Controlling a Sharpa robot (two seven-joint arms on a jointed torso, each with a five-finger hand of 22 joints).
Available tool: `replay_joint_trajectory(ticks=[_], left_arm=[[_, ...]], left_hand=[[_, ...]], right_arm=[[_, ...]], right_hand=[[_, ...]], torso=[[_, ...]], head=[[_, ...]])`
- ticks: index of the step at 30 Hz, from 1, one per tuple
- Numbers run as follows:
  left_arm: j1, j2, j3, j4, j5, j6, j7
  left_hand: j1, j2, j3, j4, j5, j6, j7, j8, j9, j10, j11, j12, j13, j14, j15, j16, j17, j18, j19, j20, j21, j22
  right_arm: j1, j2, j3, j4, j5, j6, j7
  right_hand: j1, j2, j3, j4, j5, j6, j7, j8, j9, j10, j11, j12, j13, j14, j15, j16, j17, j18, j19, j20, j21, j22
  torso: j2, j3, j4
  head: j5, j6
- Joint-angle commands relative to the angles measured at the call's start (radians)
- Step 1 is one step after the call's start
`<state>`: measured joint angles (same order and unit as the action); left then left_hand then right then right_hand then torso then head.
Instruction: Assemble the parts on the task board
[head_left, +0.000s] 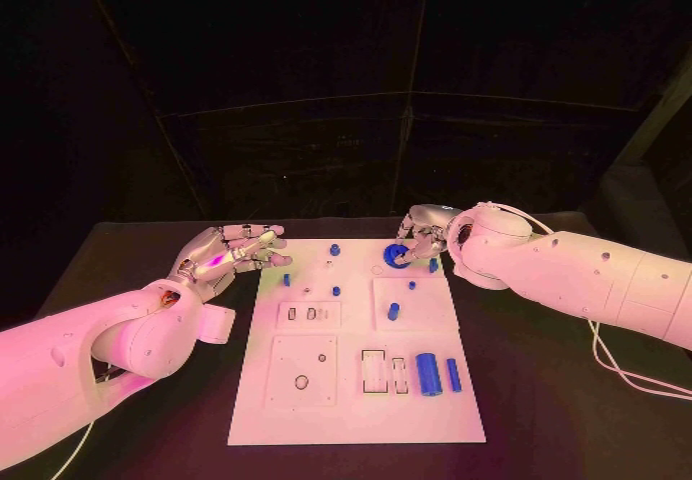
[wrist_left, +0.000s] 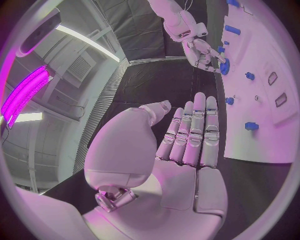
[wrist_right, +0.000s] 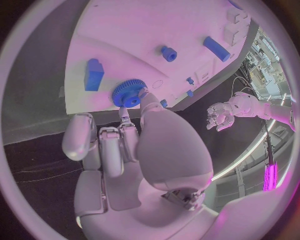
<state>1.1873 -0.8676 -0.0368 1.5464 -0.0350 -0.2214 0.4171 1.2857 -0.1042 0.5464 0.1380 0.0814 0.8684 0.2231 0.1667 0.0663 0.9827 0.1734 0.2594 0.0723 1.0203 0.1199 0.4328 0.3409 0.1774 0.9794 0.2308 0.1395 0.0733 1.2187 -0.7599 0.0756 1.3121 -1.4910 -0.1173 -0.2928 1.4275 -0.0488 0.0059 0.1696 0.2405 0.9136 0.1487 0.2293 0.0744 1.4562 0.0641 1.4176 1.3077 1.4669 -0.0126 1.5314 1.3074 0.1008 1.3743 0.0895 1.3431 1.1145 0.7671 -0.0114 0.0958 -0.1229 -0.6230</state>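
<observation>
Silver fingers of the right hand (head_left: 418, 240) pinch a blue toothed gear wheel (head_left: 392, 256) at the far right part of the white rectangular task board (head_left: 346, 415); the right wrist view shows a fingertip and thumb meeting on the gear's rim (wrist_right: 129, 93) while the gear lies against the board surface. Just beside the gear on the board sits a small blue block (wrist_right: 94, 75), and farther along a short blue round peg (wrist_right: 169, 53) and a long blue bar (wrist_right: 217, 48). The left hand (head_left: 228, 255) hovers off the board's far left edge over the black table (head_left: 116, 260), fingers straight and slightly spread, holding nothing. Near the board's right front lie a fat blue cylinder (head_left: 428, 374) and a thin blue rod (head_left: 453, 374), side by side.
</observation>
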Motion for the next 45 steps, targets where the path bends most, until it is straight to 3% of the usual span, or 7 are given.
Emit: replay_joint_trajectory(ticks=[1, 9, 20, 27, 34, 37, 45], left_arm=[[0.001, 0.001, 0.001, -0.001, -0.003, 0.016, 0.002], [0.001, 0.002, 0.001, -0.001, -0.003, 0.017, 0.001], [0.001, -0.001, 0.001, 0.003, -0.003, 0.017, 0.001], [0.001, -0.003, 0.001, 0.006, -0.003, 0.018, 0.001], [0.001, -0.002, 0.001, 0.007, -0.003, 0.018, 0.001], [0.001, -0.001, 0.001, 0.008, -0.003, 0.018, 0.001], [0.001, 0.000, 0.001, 0.008, -0.003, 0.017, 0.001]], left_hand=[[-0.009, 0.002, -0.007, 0.001, -0.003, -0.007, 0.017, 0.006, 0.001, -0.007, 0.001, 0.004, 0.001, -0.007, -0.002, 0.006, 0.002, 0.005, 0.006, 0.001, -0.006, -0.001], [-0.009, 0.002, -0.007, 0.001, -0.003, -0.007, 0.017, 0.006, 0.001, -0.007, 0.001, 0.004, 0.001, -0.007, -0.002, 0.006, 0.002, 0.005, 0.006, 0.001, -0.006, -0.001], [-0.008, 0.004, -0.009, -0.001, -0.003, -0.008, 0.017, 0.007, 0.001, -0.009, 0.001, 0.005, 0.001, -0.008, -0.002, 0.007, 0.002, 0.005, 0.007, 0.001, -0.007, -0.001], [-0.008, 0.004, -0.009, -0.001, -0.003, -0.008, 0.017, 0.007, 0.001, -0.009, 0.001, 0.005, 0.001, -0.008, -0.002, 0.007, 0.002, 0.005, 0.007, 0.001, -0.007, -0.001], [-0.008, 0.004, -0.009, -0.001, -0.003, -0.008, 0.017, 0.007, 0.001, -0.009, 0.001, 0.005, 0.001, -0.008, -0.002, 0.007, 0.002, 0.005, 0.007, 0.001, -0.007, -0.001], [-0.009, 0.004, -0.009, -0.001, -0.003, -0.008, 0.017, 0.007, 0.001, -0.009, 0.002, 0.006, 0.001, -0.008, -0.001, 0.007, 0.002, 0.005, 0.007, 0.001, -0.007, -0.001], [-0.009, 0.005, -0.010, -0.001, -0.003, -0.009, 0.017, 0.007, 0.001, -0.010, 0.002, 0.006, 0.001, -0.009, -0.001, 0.007, 0.002, 0.005, 0.007, 0.001, -0.007, -0.001]], right_arm=[[-0.003, 0.002, -0.002, 0.006, -0.067, -0.041, 0.014], [-0.007, 0.001, -0.001, 0.027, -0.147, -0.110, 0.026], [-0.014, -0.015, -0.001, 0.133, -0.131, -0.198, 0.040], [-0.014, 0.003, -0.001, 0.180, -0.177, -0.209, 0.023], [-0.014, 0.070, -0.001, 0.148, -0.216, -0.186, 0.008], [-0.014, 0.104, -0.002, 0.124, -0.222, -0.175, 0.005], [-0.014, 0.170, -0.023, 0.069, -0.227, -0.146, -0.001]], right_hand=[[0.028, 0.014, 0.015, -0.015, -0.031, 0.023, -0.006, 0.013, 0.004, 0.007, -0.008, 0.006, 0.111, 0.087, -0.006, 0.006, 0.183, -0.012, 0.001, -0.002, 0.006, 0.005], [0.031, 0.036, 0.062, -0.023, -0.075, 0.068, -0.020, 0.018, 0.001, 0.017, -0.020, 0.014, 0.122, 0.088, -0.017, 0.008, 0.188, -0.015, 0.009, -0.011, 0.016, 0.022], [-0.002, 0.033, 0.096, -0.010, -0.034, 0.100, -0.029, -0.006, -0.006, 0.024, -0.029, 0.016, 0.129, 0.088, -0.024, 0.008, 0.190, -0.020, 0.021, -0.019, 0.030, 0.047], [-0.005, 0.025, 0.108, -0.012, -0.022, 0.101, -0.029, -0.018, -0.007, 0.022, -0.029, 0.013, 0.127, 0.088, -0.025, 0.008, 0.190, -0.021, 0.024, -0.020, 0.033, 0.052], [-0.013, 0.018, 0.117, -0.010, -0.029, 0.097, -0.025, -0.032, -0.009, 0.020, -0.026, 0.008, 0.125, 0.088, -0.023, 0.007, 0.188, -0.022, 0.025, -0.019, 0.034, 0.054], [-0.017, 0.017, 0.119, -0.008, -0.032, 0.097, -0.024, -0.035, -0.009, 0.021, -0.025, 0.008, 0.125, 0.088, -0.022, 0.007, 0.188, -0.022, 0.025, -0.019, 0.034, 0.055], [-0.018, 0.017, 0.120, -0.008, -0.033, 0.097, -0.024, -0.036, -0.009, 0.020, -0.025, 0.007, 0.124, 0.088, -0.022, 0.007, 0.187, -0.022, 0.026, -0.019, 0.035, 0.057]], torso=[[0.000, 0.0005, 0.0005], [0.000, -0.0004, 0.0008], [-0.001, -0.0016, 0.0019], [-0.001, -0.0019, 0.0013], [0.000, -0.0026, 0.0072], [0.000, -0.0025, 0.0041], [0.000, -0.0001, 0.0005]], head=[[0.000, 0.000], [0.002, -0.002], [0.008, 0.002], [0.015, 0.004], [0.019, 0.002], [0.023, 0.001], [0.030, -0.003]])
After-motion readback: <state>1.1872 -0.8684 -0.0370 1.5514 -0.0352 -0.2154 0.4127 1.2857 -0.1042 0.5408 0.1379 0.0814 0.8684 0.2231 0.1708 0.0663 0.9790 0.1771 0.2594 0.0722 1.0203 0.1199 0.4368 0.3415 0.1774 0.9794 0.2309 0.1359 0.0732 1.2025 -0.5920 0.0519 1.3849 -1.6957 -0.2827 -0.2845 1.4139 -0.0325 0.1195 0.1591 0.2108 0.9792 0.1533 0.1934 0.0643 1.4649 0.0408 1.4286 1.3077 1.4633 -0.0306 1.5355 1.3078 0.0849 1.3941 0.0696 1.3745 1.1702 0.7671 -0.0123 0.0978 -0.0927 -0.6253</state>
